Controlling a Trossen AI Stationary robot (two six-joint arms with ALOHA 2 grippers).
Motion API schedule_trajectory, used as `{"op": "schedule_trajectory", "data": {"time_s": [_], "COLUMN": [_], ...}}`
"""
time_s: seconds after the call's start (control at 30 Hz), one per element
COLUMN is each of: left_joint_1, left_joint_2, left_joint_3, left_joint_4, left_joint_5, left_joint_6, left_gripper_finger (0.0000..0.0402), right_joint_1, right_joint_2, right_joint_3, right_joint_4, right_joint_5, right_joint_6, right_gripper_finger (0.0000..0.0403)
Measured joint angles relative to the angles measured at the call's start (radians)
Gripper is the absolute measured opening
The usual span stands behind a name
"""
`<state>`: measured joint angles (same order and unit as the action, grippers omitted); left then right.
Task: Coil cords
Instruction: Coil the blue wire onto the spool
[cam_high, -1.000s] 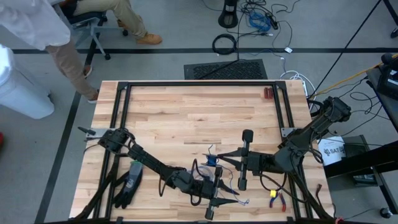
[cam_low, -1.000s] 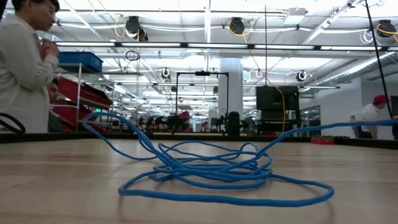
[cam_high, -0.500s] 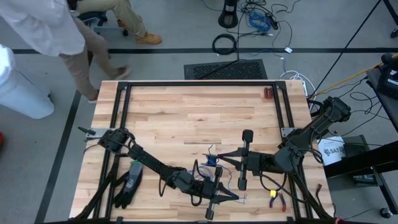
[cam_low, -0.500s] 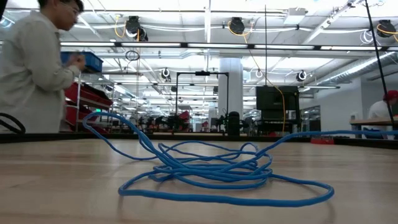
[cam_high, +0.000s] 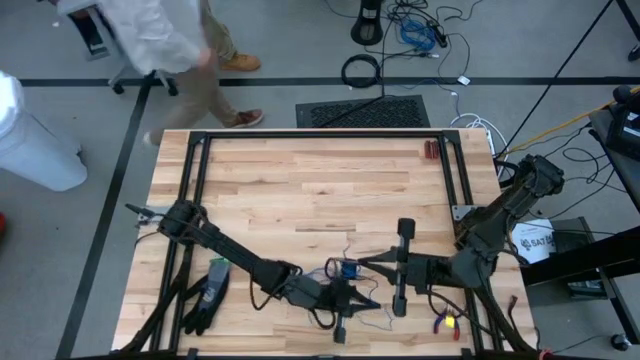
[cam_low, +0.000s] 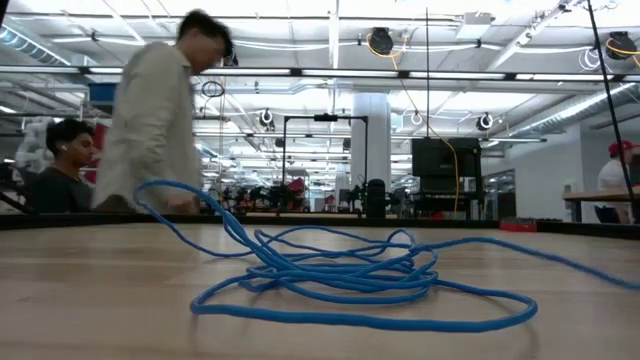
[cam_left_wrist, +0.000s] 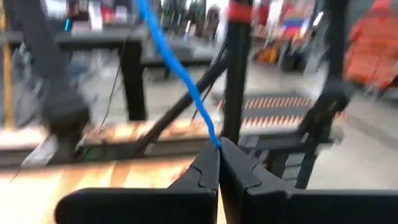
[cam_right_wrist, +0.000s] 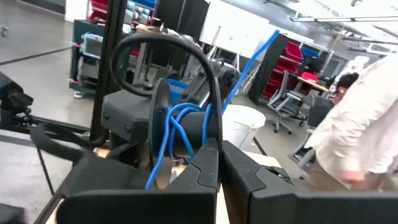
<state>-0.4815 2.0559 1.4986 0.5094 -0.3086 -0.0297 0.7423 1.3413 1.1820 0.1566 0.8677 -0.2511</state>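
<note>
The cords are one thin blue wire. In the low view it lies as a loose heap (cam_low: 335, 275) on the wooden table. From above it shows as a small blue bundle (cam_high: 347, 270) near the table's front edge, with thin strands trailing off. My left gripper (cam_high: 372, 297) comes in from the left, just nearer than the bundle, and is shut on a strand. My right gripper (cam_high: 362, 263) comes in level from the right and is shut on the rim of the black spool that the bundle is wound on. My left gripper pinches a single strand of the blue wire (cam_left_wrist: 213, 138) between its two fingertips, pointing level. From the fingertips the strand runs straight up and away, clear of the table. My right gripper has several blue loops (cam_right_wrist: 186, 140) at its shut fingertips, coming in level from the table's right. The loops are wound round the black spool just beyond the fingers.
A black glove (cam_high: 205, 296) lies at the front left. Red-handled pliers (cam_high: 444, 322) lie at the front right. A black frame (cam_high: 320, 135) borders the table. A thick black cable ring (cam_high: 360, 70) lies on the floor beyond. People are behind the table (cam_low: 150, 120).
My left gripper has tipped up to level and shut on a strand of the wire. The strand that ran high toward the right in the low view has sunk toward the table. The heap itself has stayed put. A person has walked past behind the table.
</note>
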Motion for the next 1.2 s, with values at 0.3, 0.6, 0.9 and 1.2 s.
{"op": "schedule_trajectory", "data": {"time_s": [0.3, 0.6, 0.9, 1.2], "left_joint_1": [0.001, -0.046, -0.094, -0.138], "left_joint_2": [-0.111, -0.190, -0.264, -0.306], "left_joint_3": [0.000, 0.000, 0.000, 0.000], "left_joint_4": [-0.365, -0.538, -0.774, -0.872], "left_joint_5": [-0.105, -0.297, -0.465, -0.521], "left_joint_6": [-0.096, -0.108, -0.178, -0.202], "left_gripper_finger": [0.0002, 0.0002, 0.0002, 0.0002], "right_joint_1": [0.071, 0.097, 0.098, 0.094], "right_joint_2": [-0.020, -0.024, -0.024, -0.024], "right_joint_3": [0.000, 0.000, 0.000, 0.000], "right_joint_4": [-0.008, -0.021, -0.080, -0.162], "right_joint_5": [0.051, 0.053, 0.052, 0.051], "right_joint_6": [0.013, 0.049, 0.095, 0.105], "right_gripper_finger": [0.0000, 0.0000, 0.0000, 0.0000]}}
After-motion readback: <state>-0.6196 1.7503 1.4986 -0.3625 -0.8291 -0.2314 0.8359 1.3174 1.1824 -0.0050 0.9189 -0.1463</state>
